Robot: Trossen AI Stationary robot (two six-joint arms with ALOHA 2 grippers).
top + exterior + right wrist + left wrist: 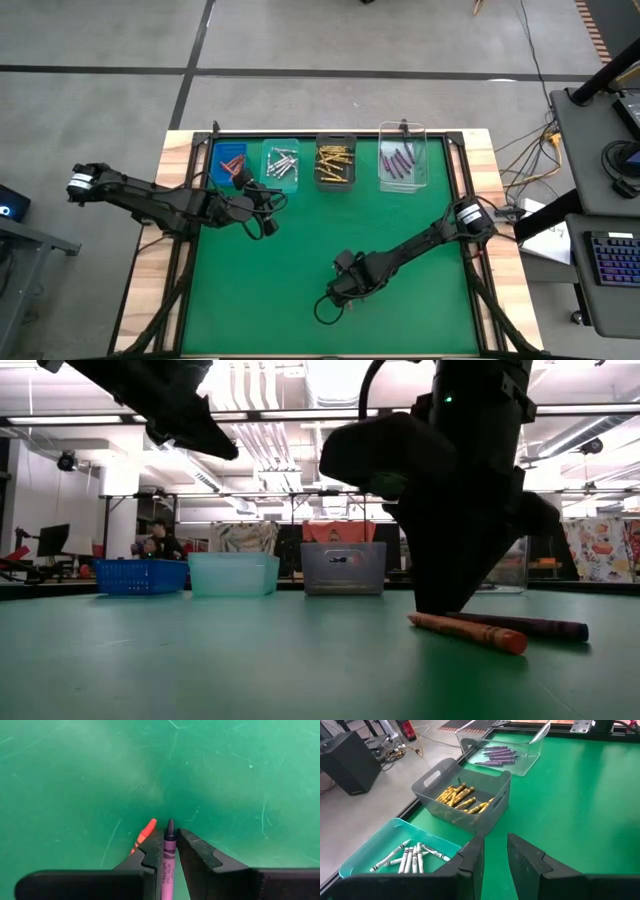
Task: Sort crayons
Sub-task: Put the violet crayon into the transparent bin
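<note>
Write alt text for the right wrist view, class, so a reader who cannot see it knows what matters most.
The right gripper sits low over the green table mat with a purple crayon lying between its two dark fingers, tip pointing away from the camera. A red crayon lies beside it, partly hidden behind one finger. The mat is scuffed with light scratches.

Grey concrete floor (300,40), crossed by dark seams, is surrounding the wooden table (178,150). A desk (600,110) carrying a backlit keyboard (612,258) is standing alongside, cables (520,150) trailing beneath. Beyond, fluorescent ceiling lights (290,405) are illuminating white pipework, and a seated person (160,540) is showing far off.
</note>
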